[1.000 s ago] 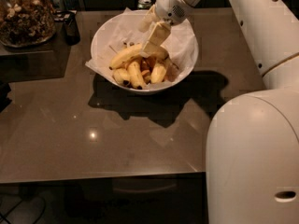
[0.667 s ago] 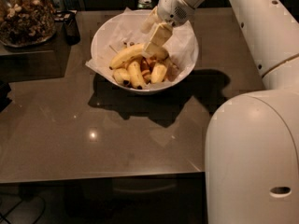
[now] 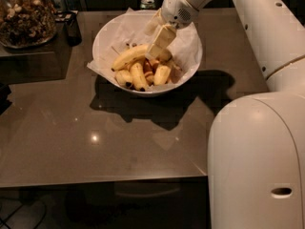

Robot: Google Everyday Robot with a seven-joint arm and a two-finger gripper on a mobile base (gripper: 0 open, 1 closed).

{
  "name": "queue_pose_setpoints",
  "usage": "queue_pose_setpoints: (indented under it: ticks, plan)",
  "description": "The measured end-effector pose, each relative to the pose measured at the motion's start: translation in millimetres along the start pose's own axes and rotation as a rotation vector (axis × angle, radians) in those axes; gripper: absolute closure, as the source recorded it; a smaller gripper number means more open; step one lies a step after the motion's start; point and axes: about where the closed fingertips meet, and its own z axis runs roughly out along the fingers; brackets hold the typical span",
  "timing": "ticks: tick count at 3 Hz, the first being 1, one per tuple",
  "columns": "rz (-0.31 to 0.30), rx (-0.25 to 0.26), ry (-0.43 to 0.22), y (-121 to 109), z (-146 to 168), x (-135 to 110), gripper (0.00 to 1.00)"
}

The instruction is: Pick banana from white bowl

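The white bowl (image 3: pixel 194 56), lined with crumpled white paper, stands on the dark table at the back centre. The long curved yellow banana (image 3: pixel 127 57) lies across the top of the pile in the bowl, its right end under my gripper. My gripper (image 3: pixel 156 51) reaches down from the upper right into the bowl's middle and sits right at the banana's right end. It does not hold the banana yet.
Several shorter stubby bananas (image 3: pixel 138 75) lie in the bowl below the long one. A glass jar of nuts (image 3: pixel 24 15) stands at the far left, with a small dark object (image 3: pixel 72 27) beside it. A can (image 3: pixel 147 4) stands behind the bowl. My white body (image 3: pixel 257 161) fills the lower right.
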Motion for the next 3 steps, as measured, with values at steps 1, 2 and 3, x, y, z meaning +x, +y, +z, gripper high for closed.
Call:
queue_pose_setpoints:
  ticks: [1, 2, 3]
  plan:
    - [0.013, -0.003, 0.004, -0.5, 3.2, 5.2, 0.52]
    - [0.019, -0.005, 0.006, -0.1, 4.6, 8.2, 0.75]
    - [0.023, -0.005, 0.008, 0.3, 5.2, 10.2, 0.97]
